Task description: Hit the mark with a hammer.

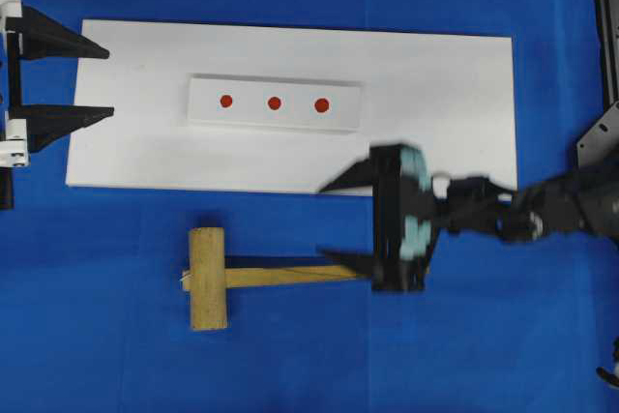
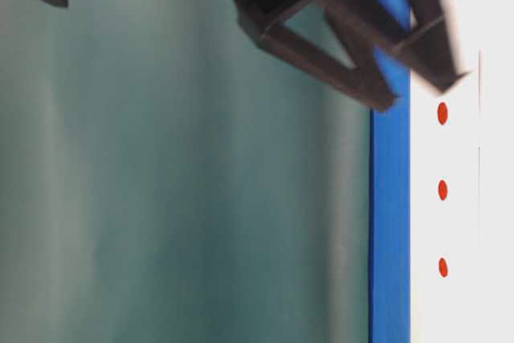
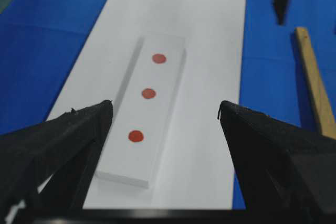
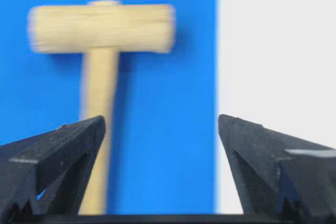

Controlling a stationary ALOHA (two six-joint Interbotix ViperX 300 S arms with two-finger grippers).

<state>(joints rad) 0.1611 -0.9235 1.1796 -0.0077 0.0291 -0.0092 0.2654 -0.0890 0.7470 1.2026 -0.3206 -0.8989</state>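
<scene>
The hammer (image 1: 207,279), a light wooden mallet, lies on the blue cloth in front of the white board, head to the left, handle pointing right. My right gripper (image 1: 334,221) is open at the handle's end, its lower finger over the handle and its upper finger at the board's edge. In the right wrist view the hammer (image 4: 102,27) lies ahead and the gripper (image 4: 160,124) is open and empty, the left finger in front of the handle. The mark (image 1: 225,101) is the left end dot on the white strip (image 1: 251,118). My left gripper (image 1: 108,82) is open at the board's left edge, facing the mark (image 3: 136,136).
The strip lies on a large white board (image 1: 435,123) on blue cloth. The middle dot (image 1: 274,103) and the larger end dot (image 1: 322,104) follow to the right. The left wrist view shows the hammer's handle (image 3: 315,87) at the right. The table-level view is blurred.
</scene>
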